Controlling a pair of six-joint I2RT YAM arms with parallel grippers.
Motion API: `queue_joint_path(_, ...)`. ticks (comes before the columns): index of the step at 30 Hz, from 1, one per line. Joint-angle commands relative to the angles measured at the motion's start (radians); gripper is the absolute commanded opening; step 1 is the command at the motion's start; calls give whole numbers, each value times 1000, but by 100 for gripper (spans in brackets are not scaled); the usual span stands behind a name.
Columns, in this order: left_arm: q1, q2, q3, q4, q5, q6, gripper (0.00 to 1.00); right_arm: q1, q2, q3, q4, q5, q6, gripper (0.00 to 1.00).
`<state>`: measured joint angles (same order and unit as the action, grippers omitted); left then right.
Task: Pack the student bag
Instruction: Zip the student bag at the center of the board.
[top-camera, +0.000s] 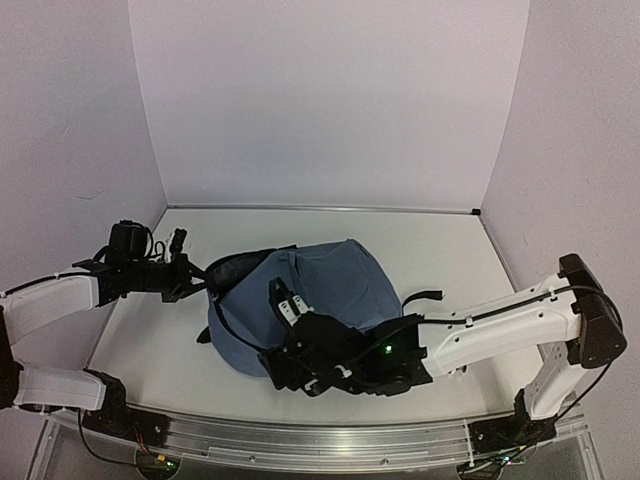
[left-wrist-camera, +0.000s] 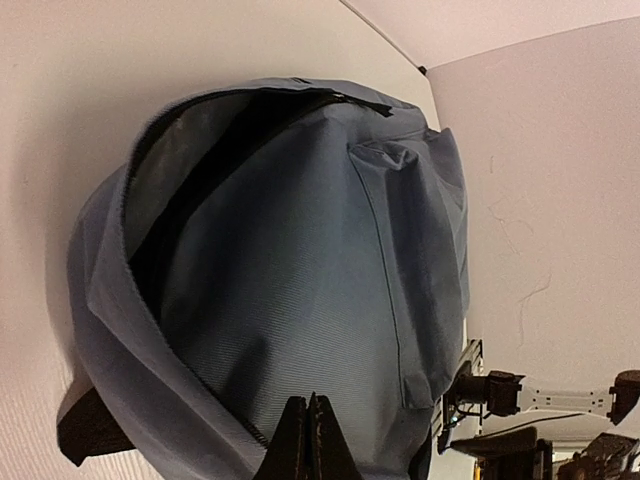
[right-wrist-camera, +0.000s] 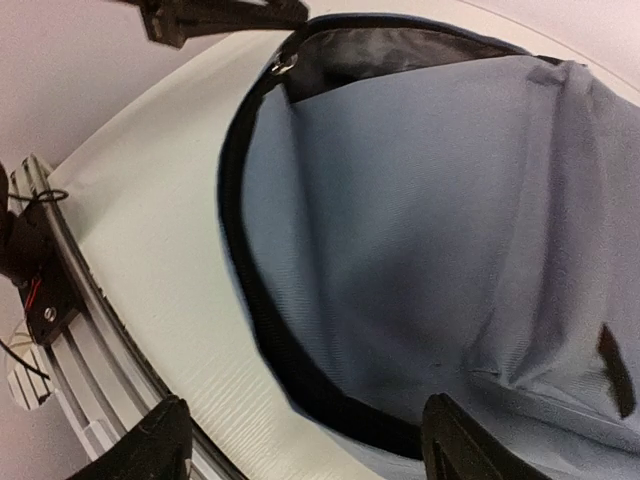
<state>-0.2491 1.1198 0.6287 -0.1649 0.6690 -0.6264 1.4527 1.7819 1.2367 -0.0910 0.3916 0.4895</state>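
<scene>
Left wrist view has the left gripper (left-wrist-camera: 308, 435) with its fingers pinched together on what looks like the rim of the student bag (left-wrist-camera: 300, 250). The bag lies on the table (top-camera: 450, 250) straight ahead of the fingertips, its mouth gaping. The hold looks thin, a mere fold of fabric, so a pull could slip it free and let the mouth sag shut. The right gripper (right-wrist-camera: 310, 450), spread wide and empty, hovers close above the bag's front panel. Dropping lower, it could flatten the soft panel over the opening. The left arm reaches in low and roughly level; the right stretches across, wrist pitched down.
</scene>
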Motion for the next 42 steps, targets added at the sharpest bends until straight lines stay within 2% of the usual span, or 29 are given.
queue_joint_path(1,-54,-22,-12,117,-16,0,0,-89,-95,-8,-145,133,196,88)
queue_joint_path(9,-112,-4,0,129,3,0,0,-292,-274,-242,-231,69,518,98)
queue_joint_path(13,-117,-1,5,113,6,7,0,-356,-331,-330,-230,12,567,96)
queue_joint_path(16,-118,-2,6,104,5,8,0,-364,-326,-331,-218,-15,555,83)
queue_joint_path(21,-119,-9,2,98,3,3,0,-366,-300,-324,-161,-50,525,74)
queue_joint_path(25,-120,-22,3,86,2,2,0,-383,-258,-323,-145,-45,518,63)
queue_joint_path(28,-121,-36,5,63,0,6,0,-396,-239,-321,-133,-20,515,46)
queue_joint_path(33,-129,-66,3,-2,-11,9,0,-447,-216,-291,-92,22,440,3)
queue_joint_path(34,-132,-74,0,-14,-12,7,0,-463,-204,-277,-85,35,411,0)
queue_joint_path(38,-154,-125,-23,-37,-23,-26,0,-563,-127,-207,-36,53,272,0)
queue_joint_path(42,-207,-174,-36,-35,-75,-74,0,-676,-46,-119,45,9,145,0)
